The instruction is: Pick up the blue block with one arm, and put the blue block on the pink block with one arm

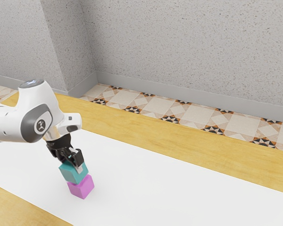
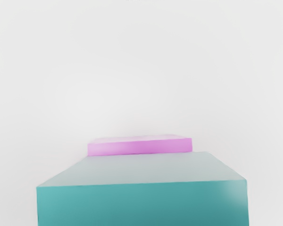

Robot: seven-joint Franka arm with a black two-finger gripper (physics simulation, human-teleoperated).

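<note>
The blue block (image 1: pixel 74 173), teal in colour, sits slightly tilted on top of the pink block (image 1: pixel 81 187), shifted a little toward the exterior view's left. My gripper (image 1: pixel 70 162) reaches down from the upper left, its black fingers (image 1: pixel 77 159) shut on the blue block's upper part. Both blocks stand on the white mat (image 1: pixel 146 188). In the wrist view the blue block (image 2: pixel 141 193) lies close under my hand, and the far edge of the pink block (image 2: pixel 140 146) shows just beyond it.
The white mat runs across a wooden table (image 1: pixel 179 136). Bare mat stretches toward the exterior view's right of the blocks. Behind the table are a tiled floor (image 1: pixel 188 113) and grey walls (image 1: pixel 188 47).
</note>
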